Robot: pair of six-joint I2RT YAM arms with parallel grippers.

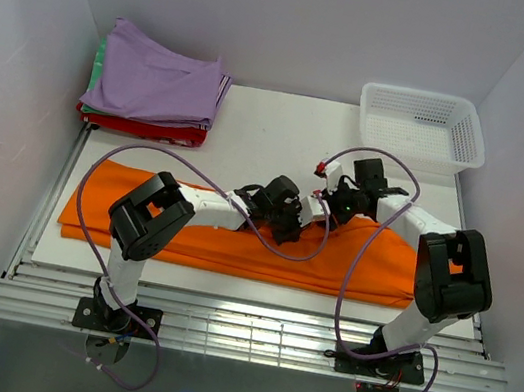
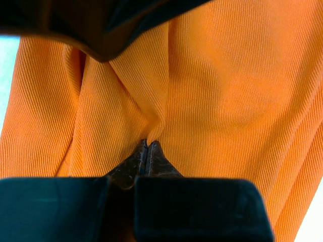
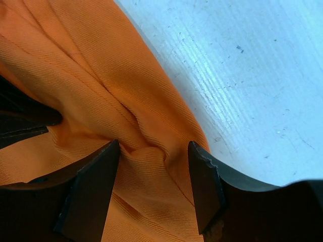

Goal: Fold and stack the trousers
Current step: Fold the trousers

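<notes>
1. Locate the white table (image 1: 272, 137). It fills the enclosure floor ahead of both arm bases.

2. Locate the orange trousers (image 1: 232, 252). They lie flat across the near half of the table and span almost its full width. The near edge runs roughly straight. The far edge dips at the middle, where both grippers meet.

3. Note the stack of folded garments (image 1: 154, 86) at the far-left corner. A lilac piece lies on top, a red piece is at the bottom, and a green edge shows between them. The stack is well apart from the trousers.

4. Note the white mesh basket (image 1: 422, 94) at the far-right corner.

5. Check the left gripper (image 2: 147, 146). In the left wrist view, you see its jaws pressed together on a pinched fold of the trousers (image 2: 227, 101). Creases run from the tips up into the cloth.

6. Check the right gripper (image 3: 154, 151). Its jaws stand apart. In the right wrist view, a raised ridge of the trousers (image 3: 91, 75) sits between the two fingers (image 3: 93, 186), just beside the cloth's edge and the bare table (image 3: 242, 75).

7. In the top view, confirm the left gripper (image 1: 287, 229) and the right gripper (image 1: 326, 207) sit just beside each other at the dip.
</notes>
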